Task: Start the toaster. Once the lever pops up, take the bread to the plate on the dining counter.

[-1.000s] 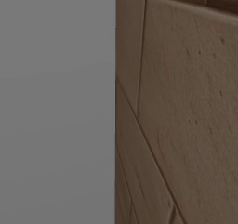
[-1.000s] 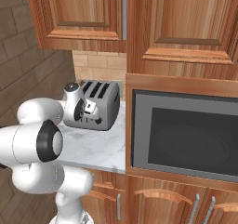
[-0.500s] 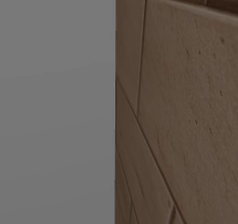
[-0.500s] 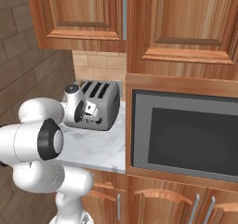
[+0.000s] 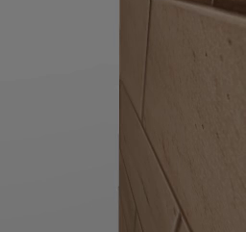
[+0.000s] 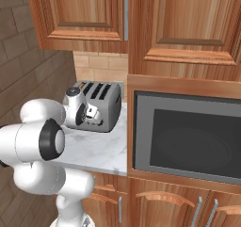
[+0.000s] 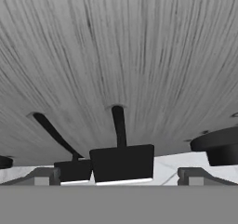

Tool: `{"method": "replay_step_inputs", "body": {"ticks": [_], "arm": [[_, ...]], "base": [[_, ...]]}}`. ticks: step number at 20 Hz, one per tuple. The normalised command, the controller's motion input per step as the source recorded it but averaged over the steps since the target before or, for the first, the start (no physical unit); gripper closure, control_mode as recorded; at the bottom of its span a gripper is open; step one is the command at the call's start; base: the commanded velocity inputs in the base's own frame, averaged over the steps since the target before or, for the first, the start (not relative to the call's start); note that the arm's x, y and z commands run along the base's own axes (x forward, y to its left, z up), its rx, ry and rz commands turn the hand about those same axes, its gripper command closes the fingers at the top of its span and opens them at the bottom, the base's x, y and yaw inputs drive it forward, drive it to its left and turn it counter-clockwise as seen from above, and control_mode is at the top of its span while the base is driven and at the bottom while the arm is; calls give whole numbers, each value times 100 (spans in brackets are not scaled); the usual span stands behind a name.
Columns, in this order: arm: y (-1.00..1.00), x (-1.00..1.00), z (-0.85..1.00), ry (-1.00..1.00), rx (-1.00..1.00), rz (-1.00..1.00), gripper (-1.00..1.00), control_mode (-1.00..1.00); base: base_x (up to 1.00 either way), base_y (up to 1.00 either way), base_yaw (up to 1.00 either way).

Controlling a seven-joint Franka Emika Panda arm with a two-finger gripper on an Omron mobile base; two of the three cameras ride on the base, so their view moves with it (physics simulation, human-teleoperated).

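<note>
Jaws spread, gripper point(image 6: 92, 114) empty — we hover right against the toaster point(image 6: 100, 106), its lever point(image 7: 122, 162) just ahead.

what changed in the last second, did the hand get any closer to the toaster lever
Little has visibly changed. In the right base view the hand shifts slightly along the front of the toaster; I cannot tell if it is nearer the lever. The gripper takes hold of nothing. The toaster stays in place on the marble counter beside the microwave.
</note>
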Motion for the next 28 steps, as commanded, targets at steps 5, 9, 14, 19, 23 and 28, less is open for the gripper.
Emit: {"method": "replay_step_inputs", "body": {"ticks": [5,9,14,19,23,28], "arm": [[0,0,-8,0,0,0,-100,-100],[0,0,-6,0,0,0,-100,-100],[0,0,-6,0,0,0,-100,-100],[0,0,-5,0,0,0,-100,-100],[0,0,-6,0,0,0,-100,-100],[0,0,-6,0,0,0,-100,-100]], "base": [[0,0,0],[0,0,0],[0,0,0],[0,0,0],[0,0,0],[0,0,0]]}}
